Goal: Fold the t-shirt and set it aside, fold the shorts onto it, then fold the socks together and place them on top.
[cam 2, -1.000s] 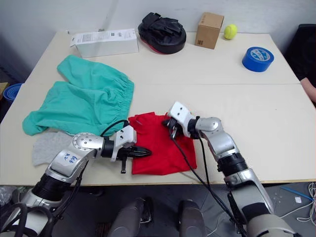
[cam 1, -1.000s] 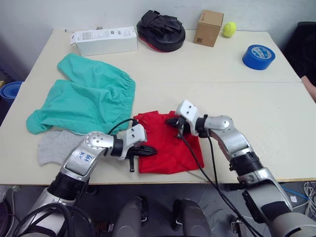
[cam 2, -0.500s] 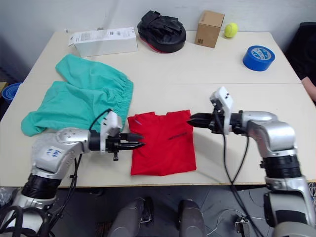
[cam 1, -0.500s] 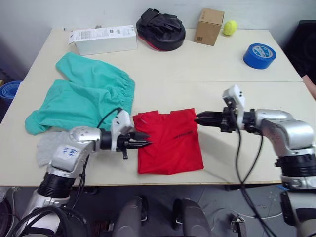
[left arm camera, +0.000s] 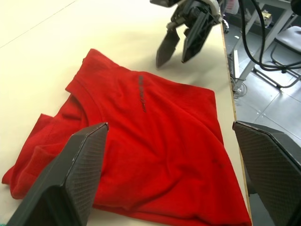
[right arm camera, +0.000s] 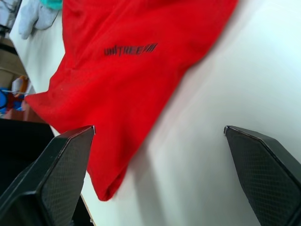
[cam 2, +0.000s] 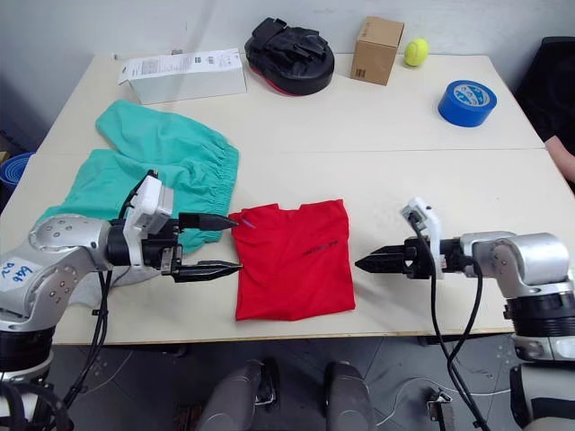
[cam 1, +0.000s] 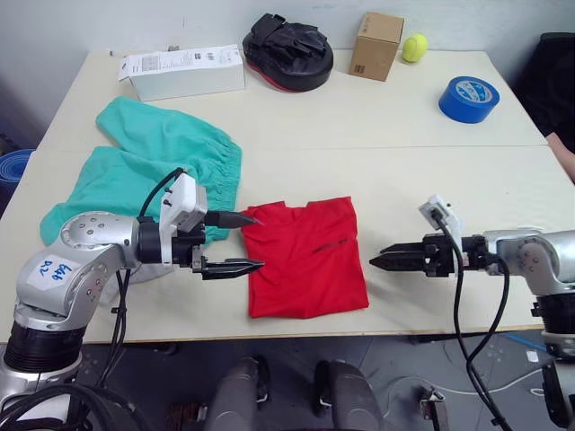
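**A:** Lying folded into a rough rectangle near the front edge of the table (cam 1: 503, 180), the t-shirt (cam 1: 305, 256) is seen flat, with a small line of dark lettering on its top layer. Can that be confirmed from the wrist views?

**B:** Yep, the lettering is picked up in both of them, and the fabric is shown a bit rumpled at one corner. Nothing is stacked on it.

**A:** And the grippers?

**B:** The left gripper (cam 1: 235, 242) is held just beside the shirt's left edge, jaws spread apart, one finger by the collar corner and the other lower down along the same edge. Whether the cloth is touched can't be told. The right gripper (cam 1: 388, 260) is parked to the right of the shirt, clear of it, jaws apart too, nothing held between them.

**A:** The rest of the laundry?

**B:** The shorts (cam 1: 157, 171) are left spread out and crumpled on the left side of the table, gathered waistband turned toward the shirt. The socks (right arm camera: 34, 15) are glimpsed as a pale grey lump past the shirt's far edge in the right wrist view.

**A:** Back row?

**B:** A white box (cam 1: 180, 70), a black padded mitt (cam 1: 287, 52), a small cardboard box (cam 1: 375, 45), a yellow-green ball (cam 1: 414, 47) and a blue tape roll (cam 1: 469, 97) are lined up along the far side.
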You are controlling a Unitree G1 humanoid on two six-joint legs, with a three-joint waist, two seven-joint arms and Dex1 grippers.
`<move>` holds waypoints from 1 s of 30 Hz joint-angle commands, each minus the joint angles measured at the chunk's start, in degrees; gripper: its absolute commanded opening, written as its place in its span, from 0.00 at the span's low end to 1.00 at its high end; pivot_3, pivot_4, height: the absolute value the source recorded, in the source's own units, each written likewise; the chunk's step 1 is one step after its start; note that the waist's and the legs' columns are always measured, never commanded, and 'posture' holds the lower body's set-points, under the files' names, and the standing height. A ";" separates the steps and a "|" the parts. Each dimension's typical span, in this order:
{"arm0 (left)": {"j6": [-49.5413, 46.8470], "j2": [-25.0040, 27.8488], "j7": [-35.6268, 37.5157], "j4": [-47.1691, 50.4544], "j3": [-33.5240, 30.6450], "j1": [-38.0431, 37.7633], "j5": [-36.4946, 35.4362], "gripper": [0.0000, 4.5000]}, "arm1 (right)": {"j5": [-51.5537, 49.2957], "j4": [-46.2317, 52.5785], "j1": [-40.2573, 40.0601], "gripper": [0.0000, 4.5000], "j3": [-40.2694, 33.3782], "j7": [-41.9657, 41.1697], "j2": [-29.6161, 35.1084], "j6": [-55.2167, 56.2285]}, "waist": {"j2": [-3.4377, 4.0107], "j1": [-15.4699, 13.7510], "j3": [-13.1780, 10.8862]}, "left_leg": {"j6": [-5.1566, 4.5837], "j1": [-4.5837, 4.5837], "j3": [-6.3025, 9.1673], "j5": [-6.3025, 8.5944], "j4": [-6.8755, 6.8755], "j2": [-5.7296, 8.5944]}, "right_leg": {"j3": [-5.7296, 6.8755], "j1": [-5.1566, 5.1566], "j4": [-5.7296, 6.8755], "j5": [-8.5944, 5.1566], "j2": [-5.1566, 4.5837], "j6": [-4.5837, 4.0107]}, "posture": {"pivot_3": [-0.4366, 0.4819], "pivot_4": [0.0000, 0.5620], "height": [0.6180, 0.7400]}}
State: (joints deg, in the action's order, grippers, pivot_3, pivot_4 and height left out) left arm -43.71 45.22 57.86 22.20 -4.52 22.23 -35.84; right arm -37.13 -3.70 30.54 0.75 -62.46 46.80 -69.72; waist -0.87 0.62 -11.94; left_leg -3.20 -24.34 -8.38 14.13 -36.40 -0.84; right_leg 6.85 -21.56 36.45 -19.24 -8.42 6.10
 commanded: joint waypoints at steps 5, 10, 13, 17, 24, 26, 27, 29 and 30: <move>1.03 0.56 -1.99 3.01 -0.32 -0.37 -0.14 0.99 | -0.26 -0.37 2.59 1.00 5.20 3.18 -6.71 -4.32 | -0.07 0.97 0.04 | 0.11 0.05 0.00 -0.03 0.06 -0.02 | -0.01 0.02 0.02 0.00 0.02 0.00 | 0.48 0.27 1.00; 1.50 0.81 -2.19 2.99 0.17 -0.21 0.26 0.99 | -0.08 -2.23 5.04 1.00 6.12 5.84 -12.36 -5.79 | -0.15 1.48 0.09 | 0.19 0.19 -0.02 -0.10 0.22 -0.08 | -0.05 0.02 0.03 0.01 0.13 -0.03 | 0.48 0.27 1.00; 1.71 0.79 -2.33 2.86 0.33 0.05 0.36 0.99 | -0.11 -2.26 5.63 1.00 6.58 7.00 -14.89 -6.43 | -0.15 1.46 0.09 | 0.24 0.20 -0.01 -0.14 0.24 -0.16 | -0.05 0.00 0.06 0.01 0.22 -0.06 | 0.48 0.27 1.00; 1.90 0.65 -2.54 2.53 0.57 0.60 0.56 0.99 | -0.18 -3.58 6.49 1.00 6.19 8.99 -18.36 -7.50 | -0.16 1.53 0.10 | 0.24 0.20 -0.02 -0.14 0.24 -0.18 | -0.08 0.00 0.06 0.01 0.26 -0.08 | 0.48 0.27 1.00; 2.65 0.62 -2.84 2.55 1.16 0.32 1.09 1.00 | 0.48 -7.15 6.93 0.87 4.28 11.85 -21.66 -7.65 | -0.21 1.71 0.13 | 0.29 0.23 -0.03 -0.13 0.26 -0.22 | -0.11 0.00 0.06 0.02 0.31 -0.11 | 0.48 0.27 1.00; 2.77 0.67 -2.86 2.70 1.20 0.13 1.09 1.00 | 0.12 -6.57 6.45 0.72 4.06 11.97 -21.61 -7.67 | -0.21 1.58 0.13 | 0.29 0.23 -0.03 -0.13 0.27 -0.21 | -0.11 -0.01 0.06 0.02 0.31 -0.11 | 0.48 0.27 1.00; 2.82 0.64 -2.88 2.74 1.21 0.08 1.12 1.00 | -0.19 -6.26 6.19 0.64 3.75 12.09 -21.67 -7.77 | -0.21 1.49 0.13 | 0.29 0.21 -0.03 -0.13 0.28 -0.21 | -0.11 -0.03 0.06 0.02 0.31 -0.11 | 0.48 0.27 1.00; 2.93 0.45 -2.97 2.54 1.41 0.35 1.27 1.00 | -0.69 -5.88 5.83 0.48 3.08 12.35 -21.83 -7.89 | -0.21 1.33 0.13 | 0.30 0.21 -0.03 -0.12 0.31 -0.21 | -0.11 -0.04 0.04 0.02 0.31 -0.11 | 0.48 0.27 1.00; 2.97 0.38 -3.01 2.43 1.52 0.49 1.32 1.00 | -0.79 -5.78 5.74 0.42 2.90 12.52 -21.89 -7.91 | -0.21 1.25 0.13 | 0.30 0.20 -0.03 -0.12 0.32 -0.21 | -0.11 -0.04 0.02 0.02 0.31 -0.11 | 0.48 0.27 1.00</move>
State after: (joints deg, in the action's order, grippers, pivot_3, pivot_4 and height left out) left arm -41.76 45.30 54.94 23.81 -3.24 22.00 -34.77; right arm -37.26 -9.40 37.82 2.11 -50.39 25.60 -75.36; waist -1.08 1.87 -11.81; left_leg -2.90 -24.15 -8.41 14.02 -36.07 -1.05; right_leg 6.74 -21.60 36.46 -19.21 -8.10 5.98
